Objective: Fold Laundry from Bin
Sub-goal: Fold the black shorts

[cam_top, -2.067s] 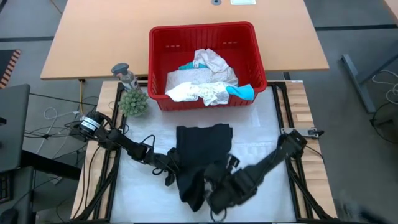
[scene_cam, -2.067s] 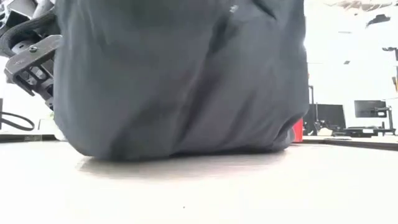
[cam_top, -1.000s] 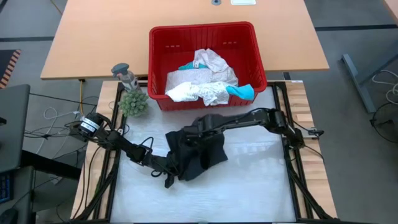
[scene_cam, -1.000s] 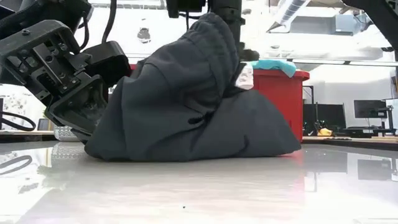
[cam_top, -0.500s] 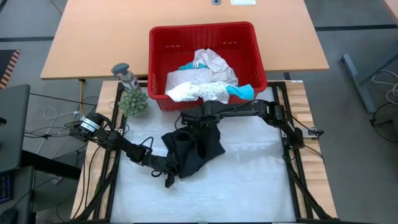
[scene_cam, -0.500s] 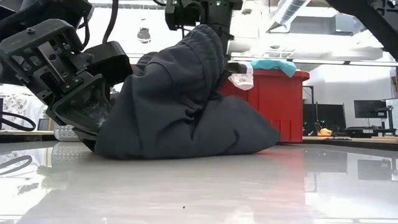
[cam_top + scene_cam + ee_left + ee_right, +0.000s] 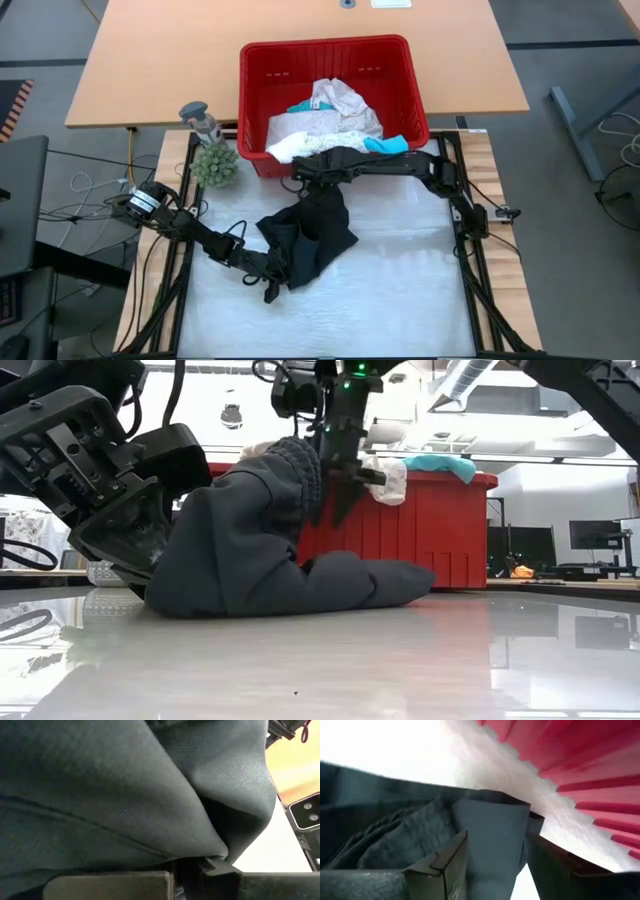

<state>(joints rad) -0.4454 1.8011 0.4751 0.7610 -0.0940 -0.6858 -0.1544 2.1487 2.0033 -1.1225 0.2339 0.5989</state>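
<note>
The left gripper [image 7: 272, 275] is pinning the near-left edge of the soft black cloth garment [image 7: 305, 240] on the white bench [image 7: 400, 290], jaws clamped on it. The garment is lying crumpled just in front of the red slotted plastic bin [image 7: 255, 100], 1 ridge lifted. It is looking light, limp and non-slippery; its far hem seems the best hold. There the right gripper [image 7: 312, 180] is hovering, jaws apart around the cloth.
</note>
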